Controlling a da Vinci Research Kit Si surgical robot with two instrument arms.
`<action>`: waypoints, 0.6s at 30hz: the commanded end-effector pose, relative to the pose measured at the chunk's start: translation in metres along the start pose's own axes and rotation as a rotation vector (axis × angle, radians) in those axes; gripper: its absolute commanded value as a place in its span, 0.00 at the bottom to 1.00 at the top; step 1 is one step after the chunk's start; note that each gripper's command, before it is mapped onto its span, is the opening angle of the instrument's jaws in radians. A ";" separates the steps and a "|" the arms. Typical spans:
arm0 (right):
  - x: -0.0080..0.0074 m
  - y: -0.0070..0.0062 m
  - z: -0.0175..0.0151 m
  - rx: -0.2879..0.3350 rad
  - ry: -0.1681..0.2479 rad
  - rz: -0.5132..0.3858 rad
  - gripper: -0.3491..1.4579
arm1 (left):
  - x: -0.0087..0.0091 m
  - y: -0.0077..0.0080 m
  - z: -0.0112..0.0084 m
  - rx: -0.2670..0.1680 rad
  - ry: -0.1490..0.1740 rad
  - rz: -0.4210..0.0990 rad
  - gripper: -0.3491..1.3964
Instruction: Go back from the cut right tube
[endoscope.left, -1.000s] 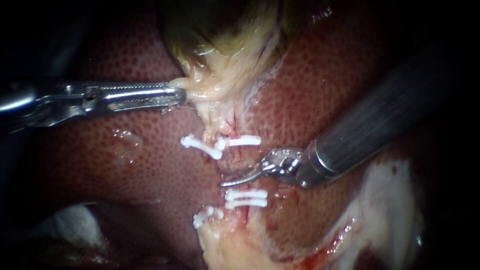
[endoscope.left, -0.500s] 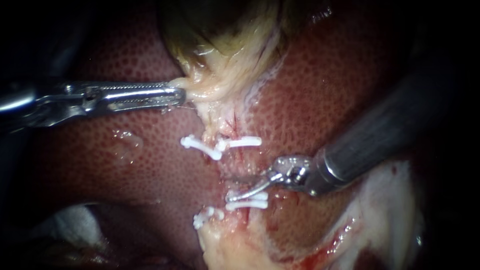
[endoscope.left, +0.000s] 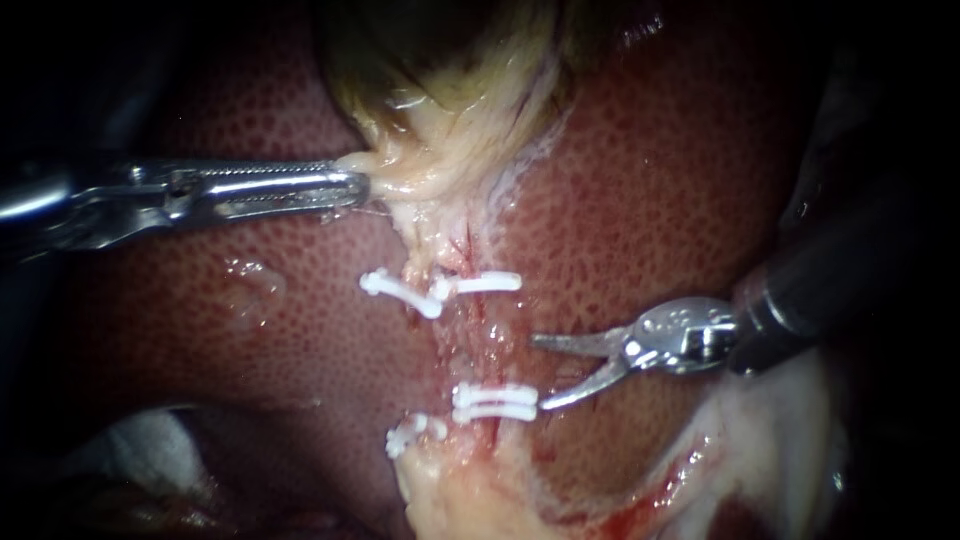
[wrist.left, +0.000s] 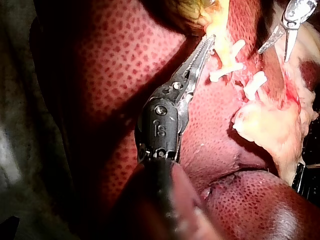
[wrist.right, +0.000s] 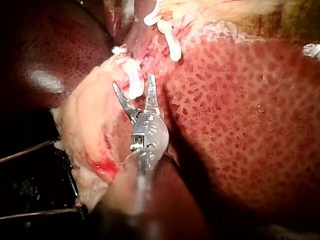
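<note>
The right instrument (endoscope.left: 540, 372), a dark shaft ending in 2 slim, curved silver jaws, holds nothing. Its jaws stand spread wide, and the gap between them is also plain in its own wrist view (wrist.right: 132, 82). 1 second ago these jaws lay almost together across the right tube, and 0.5 seconds ago their tips sat at the lower clips. Now the whole tip has drawn back to the right over the liver, and much less of its shaft shows.

The right tube (endoscope.left: 478, 335) is a raw, reddish strand on the mottled dark-red liver (endoscope.left: 650, 200). It runs between 1 white plastic clip (endoscope.left: 482, 283) above and a stacked pair of white clips (endoscope.left: 495, 400) below. The upper jaw tip ends near the tube but clear of it, while the lower tip lies just beside the right end of the stacked pair. I cannot make out the cut ends themselves. 2 more white clips sit on the strand to the left, 1 above (endoscope.left: 400, 290) and 1 below (endoscope.left: 405, 435).

The left instrument (endoscope.left: 355, 188), with long serrated silver jaws, is clamped on a pale yellow strand of tissue (endoscope.left: 420, 180) under the greenish-yellow gallbladder (endoscope.left: 440, 60). It sits exactly where it was in both earlier frames.
</note>
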 end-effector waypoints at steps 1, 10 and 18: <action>0.0002 0.0000 -0.0004 -0.007 -0.003 -0.002 0.98 | 0.0000 0.0000 0.0000 0.001 0.000 0.000 0.00; 0.0032 0.0003 -0.0038 -0.075 -0.026 -0.039 0.99 | 0.0000 0.0000 0.0000 0.001 0.000 0.000 0.00; 0.0049 0.0003 -0.0051 -0.119 -0.011 -0.056 0.99 | -0.0002 0.0001 0.0002 0.003 0.001 0.000 0.00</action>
